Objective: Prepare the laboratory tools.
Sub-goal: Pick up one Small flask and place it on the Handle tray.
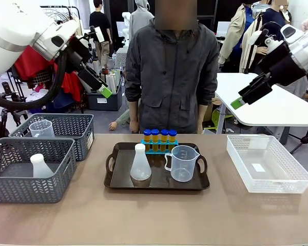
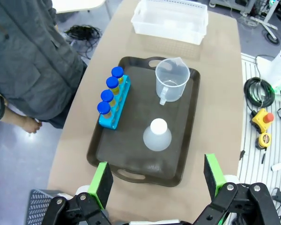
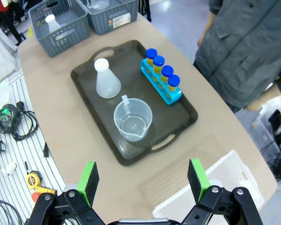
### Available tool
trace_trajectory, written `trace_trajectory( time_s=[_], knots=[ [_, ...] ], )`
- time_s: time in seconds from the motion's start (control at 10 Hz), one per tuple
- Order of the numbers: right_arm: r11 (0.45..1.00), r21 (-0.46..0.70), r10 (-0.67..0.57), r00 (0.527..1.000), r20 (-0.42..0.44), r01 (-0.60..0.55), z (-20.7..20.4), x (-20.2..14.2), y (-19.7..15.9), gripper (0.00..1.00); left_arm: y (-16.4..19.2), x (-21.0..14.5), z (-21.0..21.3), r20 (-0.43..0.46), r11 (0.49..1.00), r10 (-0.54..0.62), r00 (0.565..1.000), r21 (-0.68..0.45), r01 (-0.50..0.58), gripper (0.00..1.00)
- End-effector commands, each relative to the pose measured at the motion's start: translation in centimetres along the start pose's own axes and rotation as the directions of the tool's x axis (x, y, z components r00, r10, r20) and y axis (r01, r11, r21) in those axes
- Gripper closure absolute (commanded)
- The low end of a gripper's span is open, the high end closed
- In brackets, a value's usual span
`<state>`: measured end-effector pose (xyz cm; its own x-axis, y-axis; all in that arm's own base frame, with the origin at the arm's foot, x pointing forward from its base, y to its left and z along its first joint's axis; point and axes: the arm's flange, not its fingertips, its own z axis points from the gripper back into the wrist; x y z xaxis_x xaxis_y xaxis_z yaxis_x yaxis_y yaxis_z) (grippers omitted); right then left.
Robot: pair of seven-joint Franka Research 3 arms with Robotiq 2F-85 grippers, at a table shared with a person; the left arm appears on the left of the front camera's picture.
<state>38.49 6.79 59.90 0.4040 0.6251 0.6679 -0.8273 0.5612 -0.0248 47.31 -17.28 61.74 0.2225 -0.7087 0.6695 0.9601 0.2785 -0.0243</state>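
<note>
Standing inside the black tray [image 1: 118,180], clear of its rim: conical flask [image 1: 140,164] at 7 o'clock, measuring jug [image 1: 183,163] at 4, tube rack [image 1: 159,147] with capped tubes [image 1: 159,135] at 12, left gripper [image 2: 155,179] and right gripper [image 3: 143,180] both spread wide, high above bare tabletop.

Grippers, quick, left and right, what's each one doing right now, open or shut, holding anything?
Left gripper: open, holding nothing, raised above the bare tabletop.
Right gripper: open, holding nothing, also up above the table.
</note>
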Motion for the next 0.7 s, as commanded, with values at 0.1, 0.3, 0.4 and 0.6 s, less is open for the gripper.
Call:
trace_trajectory(
  time_s=[0.1, 0.3, 0.4, 0.6],
  knots=[
    [1.0, 0.022, 0.006, 0.999, 0.034, -0.007, -0.08, -0.14, -0.06, 0.0, 0.08, -0.01, 0.27, 0.004, 1.0, 0.004, 1.0, 0.004, -0.004, 0.0],
    [1.0, 0.022, 0.006, 0.999, 0.034, -0.007, -0.08, -0.14, -0.06, 0.0, 0.08, -0.01, 0.27, 0.004, 1.0, 0.004, 1.0, 0.004, -0.004, 0.0],
    [1.0, 0.022, 0.006, 0.999, 0.034, -0.007, -0.08, -0.14, -0.06, 0.0, 0.08, -0.01, 0.27, 0.004, 1.0, 0.004, 1.0, 0.004, -0.004, 0.0],
    [1.0, 0.022, 0.006, 0.999, 0.034, -0.007, -0.08, -0.14, -0.06, 0.0, 0.08, -0.01, 0.27, 0.004, 1.0, 0.004, 1.0, 0.004, -0.004, 0.0]
  ],
)
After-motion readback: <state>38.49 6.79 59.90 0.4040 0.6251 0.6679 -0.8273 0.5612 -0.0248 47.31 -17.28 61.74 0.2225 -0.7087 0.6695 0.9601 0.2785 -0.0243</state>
